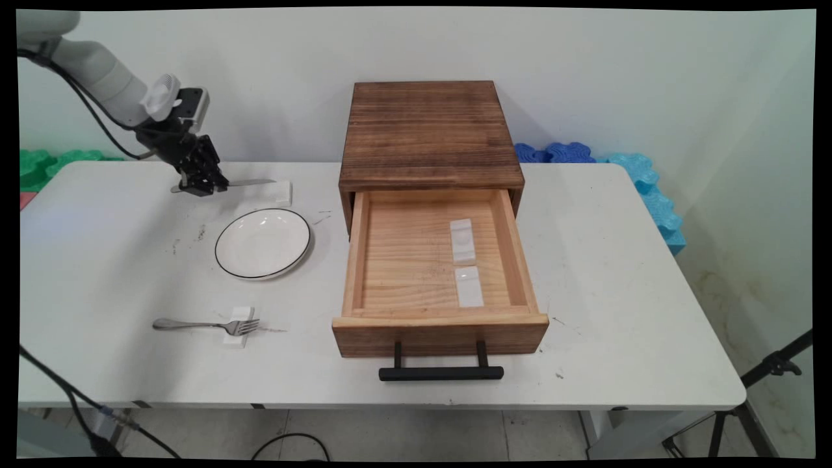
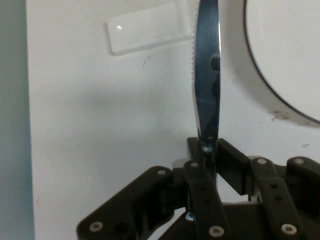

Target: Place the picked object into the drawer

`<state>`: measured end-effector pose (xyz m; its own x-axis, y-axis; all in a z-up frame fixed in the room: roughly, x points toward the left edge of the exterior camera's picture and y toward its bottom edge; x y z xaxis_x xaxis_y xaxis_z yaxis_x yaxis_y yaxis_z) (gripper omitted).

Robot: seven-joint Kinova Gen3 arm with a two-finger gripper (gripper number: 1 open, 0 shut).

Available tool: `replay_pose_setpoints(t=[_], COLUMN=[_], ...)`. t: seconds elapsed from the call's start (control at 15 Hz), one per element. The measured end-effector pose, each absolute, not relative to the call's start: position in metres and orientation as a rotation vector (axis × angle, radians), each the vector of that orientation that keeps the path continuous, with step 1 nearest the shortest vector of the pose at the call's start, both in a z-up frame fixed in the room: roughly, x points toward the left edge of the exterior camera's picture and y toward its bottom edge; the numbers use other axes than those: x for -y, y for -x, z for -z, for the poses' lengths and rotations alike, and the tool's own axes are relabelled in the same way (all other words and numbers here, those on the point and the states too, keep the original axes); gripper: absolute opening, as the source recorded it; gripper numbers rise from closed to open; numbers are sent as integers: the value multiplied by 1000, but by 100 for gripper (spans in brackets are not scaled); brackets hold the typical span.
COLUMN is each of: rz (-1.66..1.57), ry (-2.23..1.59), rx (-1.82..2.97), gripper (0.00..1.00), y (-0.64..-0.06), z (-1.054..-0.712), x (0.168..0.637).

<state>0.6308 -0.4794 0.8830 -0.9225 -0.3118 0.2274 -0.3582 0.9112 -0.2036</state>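
Observation:
My gripper (image 1: 203, 187) is shut on a steel table knife (image 1: 250, 183) at the table's far left, holding it by the handle a little above the surface. In the hand view the serrated blade (image 2: 206, 90) runs straight up from between the fingers (image 2: 202, 165). Its tip reaches over a small white rest block (image 1: 281, 193) (image 2: 145, 31). Just in front of the knife lies a white plate with a black rim (image 1: 262, 243) (image 2: 285, 55).
A wooden cabinet (image 1: 429, 133) stands mid-table with its drawer (image 1: 439, 325) pulled open; two white rest blocks (image 1: 463, 240) lie inside. A fork (image 1: 201, 324) rests on another white block near the front left. Blue and green foam pieces sit behind the table.

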Motion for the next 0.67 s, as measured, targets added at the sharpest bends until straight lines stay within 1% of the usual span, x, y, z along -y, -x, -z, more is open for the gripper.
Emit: replay_pose_setpoints(t=[0.67], rz=[-377], ry=[-447], rx=[2856], gripper=[0], y=[-597], z=[-926], x=[436])
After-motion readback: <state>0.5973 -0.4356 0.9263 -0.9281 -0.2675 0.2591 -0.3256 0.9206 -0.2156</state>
